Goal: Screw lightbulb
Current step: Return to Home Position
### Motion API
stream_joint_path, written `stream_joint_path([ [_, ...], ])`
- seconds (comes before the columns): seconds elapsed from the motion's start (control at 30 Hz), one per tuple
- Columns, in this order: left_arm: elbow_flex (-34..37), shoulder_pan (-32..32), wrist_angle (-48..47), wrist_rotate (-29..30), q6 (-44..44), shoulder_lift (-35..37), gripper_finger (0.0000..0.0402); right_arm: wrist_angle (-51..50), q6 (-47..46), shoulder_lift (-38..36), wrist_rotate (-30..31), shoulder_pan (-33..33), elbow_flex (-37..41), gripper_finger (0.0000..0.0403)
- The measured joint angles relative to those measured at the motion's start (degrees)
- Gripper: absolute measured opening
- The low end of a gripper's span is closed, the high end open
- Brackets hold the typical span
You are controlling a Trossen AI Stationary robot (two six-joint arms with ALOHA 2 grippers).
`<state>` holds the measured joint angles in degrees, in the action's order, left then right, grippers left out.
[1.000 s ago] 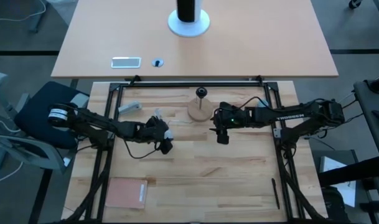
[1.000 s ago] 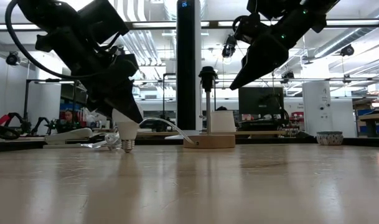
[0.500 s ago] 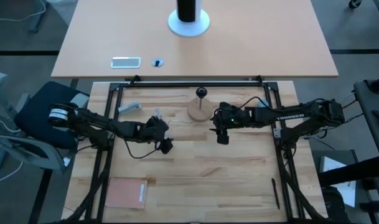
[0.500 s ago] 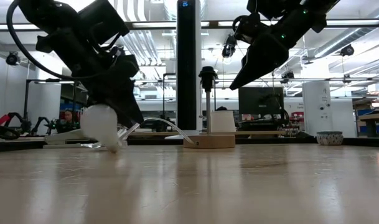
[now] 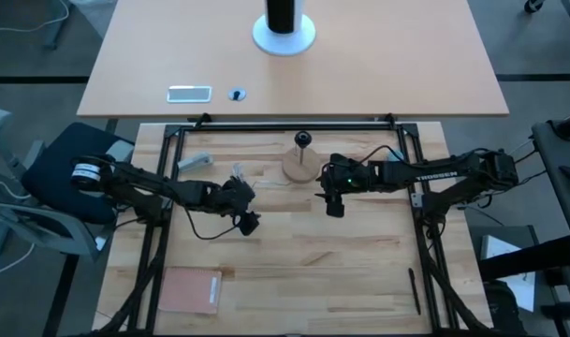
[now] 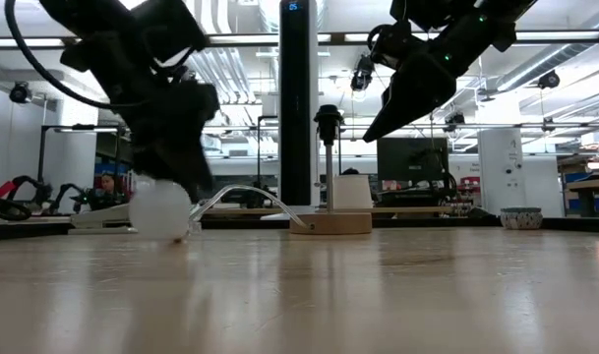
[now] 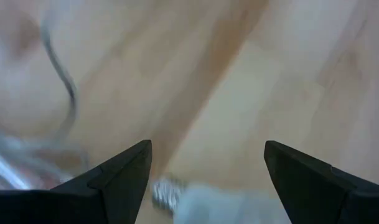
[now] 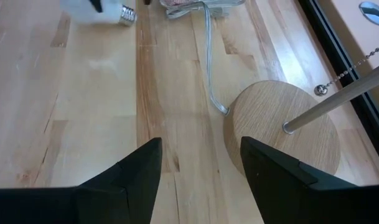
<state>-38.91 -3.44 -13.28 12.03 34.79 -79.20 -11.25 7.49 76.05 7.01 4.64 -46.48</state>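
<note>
The bulb [image 6: 161,211] lies on its side on the table [image 6: 397,295], just below the left gripper [image 7: 208,144], whose fingers are spread and hold nothing. The right gripper [image 8: 200,142], also spread, hovers near the lamp base [image 8: 270,146].

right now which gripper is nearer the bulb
Left. The left gripper hangs open just over the bulb; the right gripper hovers farther off, near the lamp base.
</note>
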Motion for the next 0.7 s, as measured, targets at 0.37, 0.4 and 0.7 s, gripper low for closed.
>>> stream_joint_path([
  [0.37, -0.9, -0.8, -8.4, -1.5, 4.3, -3.9, 0.0302, -0.3, 0.0, 0.0, 0.0, 0.0, 0.0, 0.0213],
  [0.4, -0.9, -0.8, -8.3, -1.5, 4.3, -4.1, 0.0302, -0.2, 0.0, 0.0, 0.0, 0.0, 0.0, 0.0213],
  [0.7, -5.8, -0.8, -8.5, -1.5, -1.1, -3.3, 0.0302, 0.0, 0.5, -0.2, 0.0, -0.1, 0.0, 0.0213],
])
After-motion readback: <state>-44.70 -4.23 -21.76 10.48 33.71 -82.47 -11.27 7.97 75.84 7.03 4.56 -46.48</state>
